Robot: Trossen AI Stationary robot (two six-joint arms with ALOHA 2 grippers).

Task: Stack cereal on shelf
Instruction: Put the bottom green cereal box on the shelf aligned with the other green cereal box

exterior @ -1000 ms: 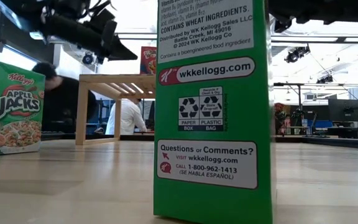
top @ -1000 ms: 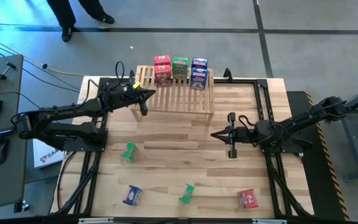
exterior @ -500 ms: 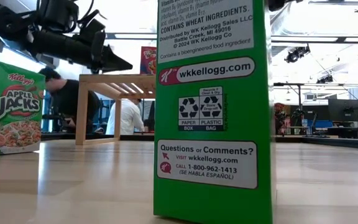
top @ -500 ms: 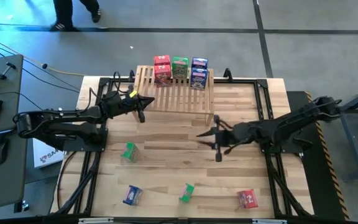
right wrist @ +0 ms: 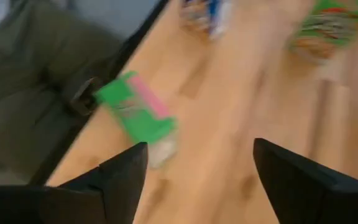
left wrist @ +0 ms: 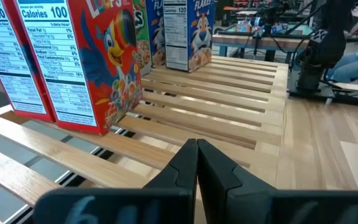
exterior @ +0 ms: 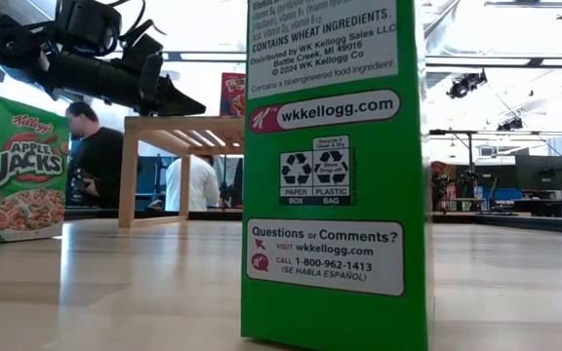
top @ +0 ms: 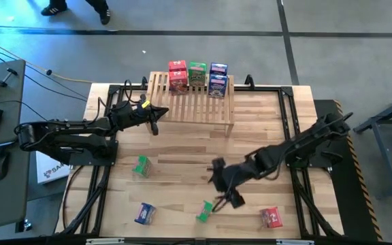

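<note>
**Right gripper spread above green box at near edge; left gripper shut by shelf**

Five boxes are seen stacked on the shelf at the far side of the table: a red pair at its left, one green box in the middle, a blue pair at its right, all kept along the shelf's back edge. In the left wrist view the red boxes are shown upright on the slats, w/ the blue box farther along.

Four boxes are left on the tabletop. A green one is found left of centre; a blue one is near the front-left edge; a second green one is at front centre; a red one is at front right. They are spaced well apart. In the low view the front green box is stood upright close to the lens, w/ the other green box to its left and the shelf behind.

The right gripper is held over the front-centre area, just beside the green box there, fingers spread wide, nothing between them. In its wrist view the green box is seen standing upright near the table edge, beyond the open fingers; contact can't be confirmed.

The left gripper is positioned at the shelf's left end, approx. level w/ the slatted top. Its jaws are pressed together, nothing gripped, as shown in the left wrist view.

A person's feet are visible on the floor beyond the table.
</note>
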